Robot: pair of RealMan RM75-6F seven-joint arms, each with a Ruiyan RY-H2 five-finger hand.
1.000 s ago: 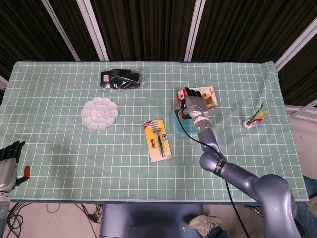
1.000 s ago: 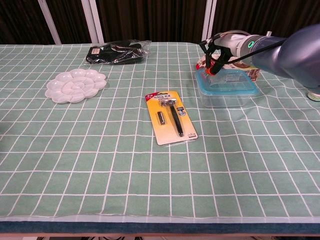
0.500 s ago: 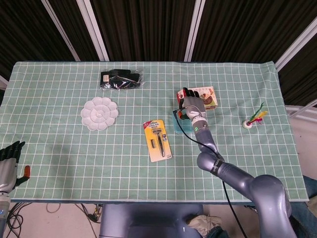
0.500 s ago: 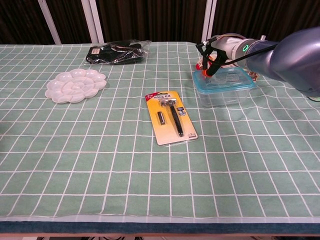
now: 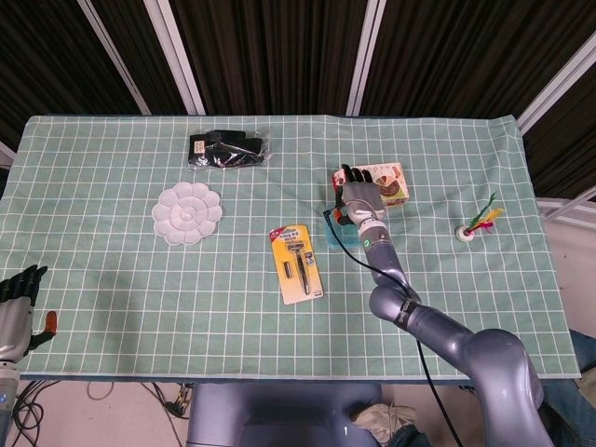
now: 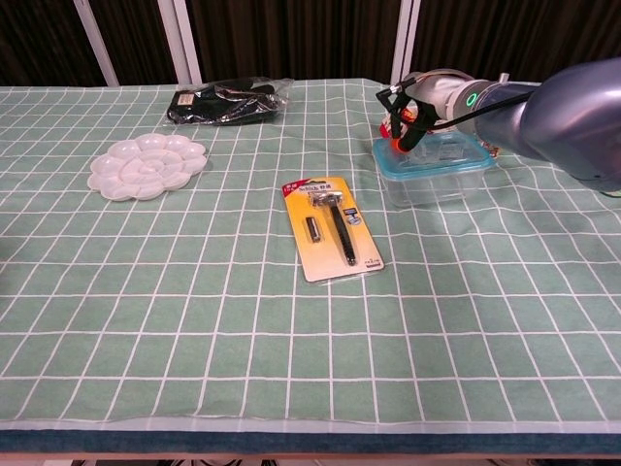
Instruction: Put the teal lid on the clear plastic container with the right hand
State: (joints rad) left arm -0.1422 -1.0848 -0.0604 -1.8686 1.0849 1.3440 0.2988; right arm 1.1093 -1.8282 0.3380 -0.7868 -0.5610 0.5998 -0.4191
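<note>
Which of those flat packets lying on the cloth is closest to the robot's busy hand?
The yellow razor pack, lying just beside the clear plastic container where the right hand works. The black packet sits far off at the back edge.

Green checked tablecloth [image 5: 112, 279] before dark slatted wall [image 5: 270, 56].

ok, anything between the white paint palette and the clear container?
Yes: the yellow razor pack lies on the cloth between the white palette and the clear container, slightly nearer the robot. Head view shows it best.
</note>
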